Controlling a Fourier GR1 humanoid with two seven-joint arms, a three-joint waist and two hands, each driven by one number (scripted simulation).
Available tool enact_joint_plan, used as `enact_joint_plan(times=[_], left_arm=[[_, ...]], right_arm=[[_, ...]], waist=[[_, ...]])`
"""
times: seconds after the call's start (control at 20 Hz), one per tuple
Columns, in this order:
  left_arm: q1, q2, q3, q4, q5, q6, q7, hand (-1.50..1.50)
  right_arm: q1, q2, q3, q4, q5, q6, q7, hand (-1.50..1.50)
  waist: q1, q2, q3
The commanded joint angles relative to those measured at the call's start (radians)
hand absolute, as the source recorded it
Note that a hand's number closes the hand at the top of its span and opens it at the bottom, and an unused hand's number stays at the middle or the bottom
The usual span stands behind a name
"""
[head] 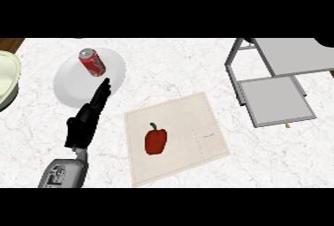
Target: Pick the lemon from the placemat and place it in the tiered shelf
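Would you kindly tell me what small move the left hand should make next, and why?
Probably keep the left hand where it is, by the soda can on the white plate. The hand is open over the round white plate's edge, holding nothing, and no lemon is visible.

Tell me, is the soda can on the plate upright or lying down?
Upright. The soda can stands upright on the white plate, its silver top facing up.
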Motion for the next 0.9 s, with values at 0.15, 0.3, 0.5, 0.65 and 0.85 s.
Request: enact_joint_plan(times=[0.15, 0.3, 0.5, 0.65, 0.85], left_arm=[[0.013, 0.006, -0.006, -0.005, -0.005, -0.009, -0.011, 0.00], [0.040, -0.005, -0.016, -0.039, -0.016, 0.006, -0.008, 0.00], [-0.063, -0.015, -0.001, 0.022, -0.021, 0.017, 0.040, 0.00], [-0.043, 0.022, 0.031, -0.012, 0.012, -0.020, 0.049, 0.00], [-0.013, 0.006, 0.019, -0.017, 0.011, -0.013, 0.014, 0.00]], right_arm=[[0.018, 0.105, -0.149, 0.106, -0.168, -0.237, -0.130, 1.50], [0.004, 0.052, -0.194, 0.160, -0.242, -0.214, -0.185, 1.50], [-0.021, 0.041, -0.190, 0.270, -0.262, -0.271, -0.247, 1.50], [-0.062, 0.049, -0.161, 0.329, -0.254, -0.314, -0.261, 1.50], [0.017, -0.075, -0.175, 0.394, -0.063, -0.302, -0.162, 1.50]], waist=[[0.003, 0.003, 0.002], [-0.003, -0.001, 0.001], [-0.005, 0.000, 0.000], [-0.001, -0.001, 0.000], [-0.003, 0.002, -0.001]])
